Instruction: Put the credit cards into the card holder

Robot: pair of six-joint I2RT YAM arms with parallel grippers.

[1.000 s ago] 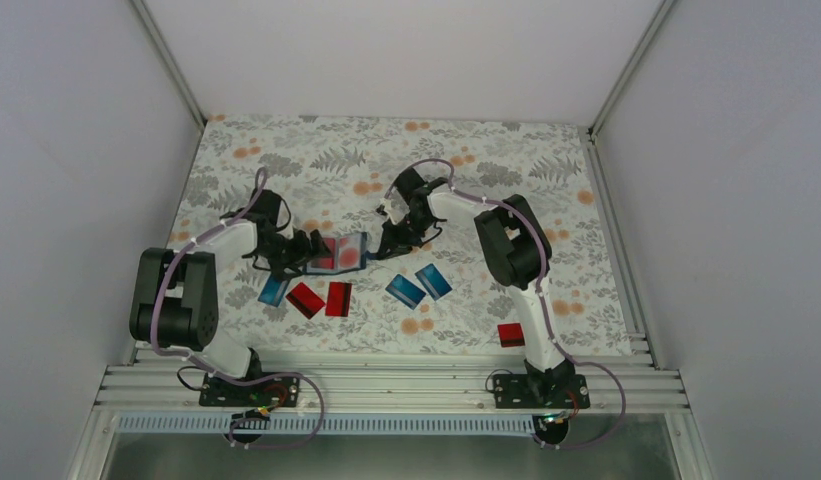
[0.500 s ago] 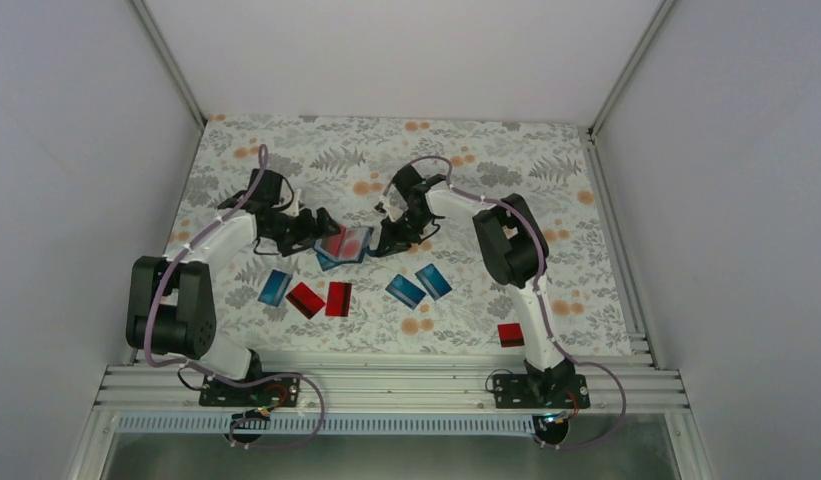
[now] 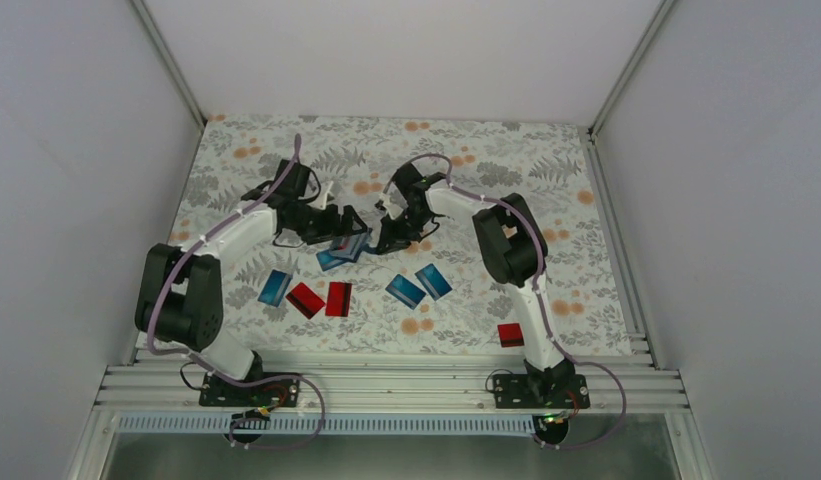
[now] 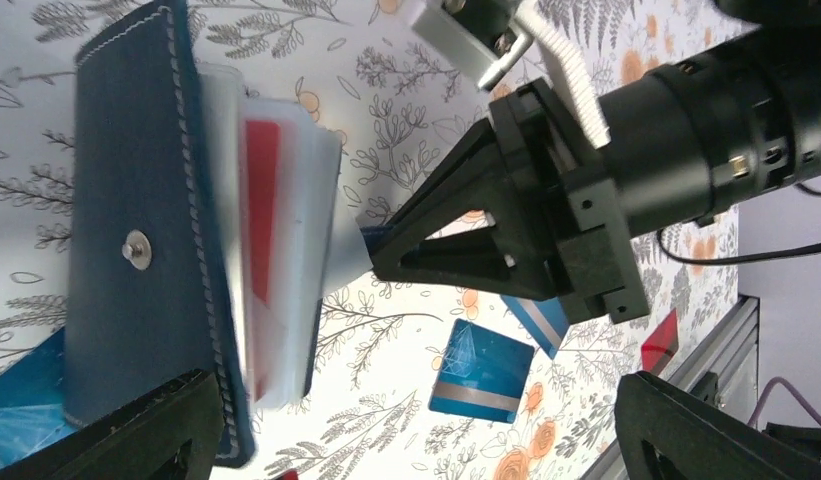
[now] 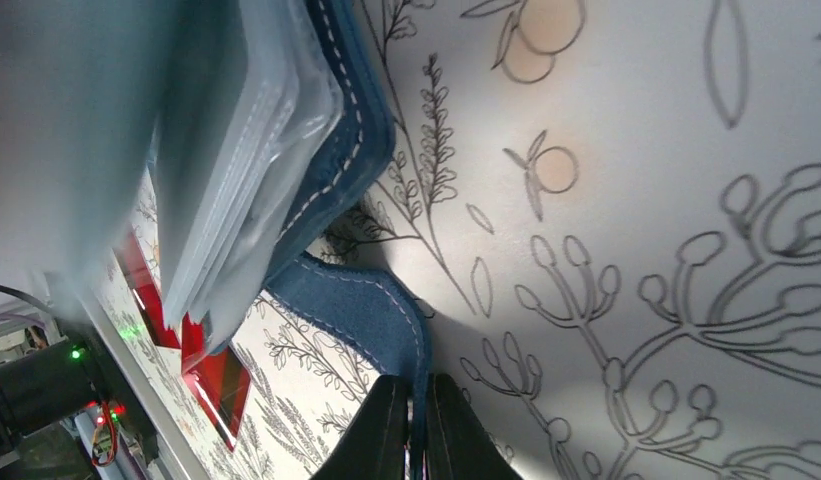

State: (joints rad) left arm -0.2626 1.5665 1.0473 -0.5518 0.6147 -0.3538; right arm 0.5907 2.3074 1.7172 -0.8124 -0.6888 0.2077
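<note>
The navy card holder (image 3: 347, 247) lies between my two grippers. In the left wrist view the card holder (image 4: 126, 230) shows its snap and clear pockets with a red card (image 4: 260, 200) inside. My right gripper (image 3: 388, 238) is shut on the holder's closure tab (image 5: 371, 310), its fingers (image 5: 381, 430) pinching the edge. My left gripper (image 3: 343, 224) hovers over the holder, open and empty (image 4: 416, 405). Loose credit cards lie nearer the arms: a blue card (image 3: 275, 288), two red cards (image 3: 306, 299) (image 3: 338, 298), two blue cards (image 3: 405, 291) (image 3: 434, 281) and a red card (image 3: 510, 335).
The floral tablecloth (image 3: 506, 160) covers the table inside white walls. A metal rail (image 3: 386, 385) runs along the near edge by the arm bases. A blue card (image 4: 481, 372) lies just under my left gripper's opening.
My left gripper rose from the holder's left side and swung up and right over it. The holder, spread open with red showing, has folded smaller. The right gripper stays put.
</note>
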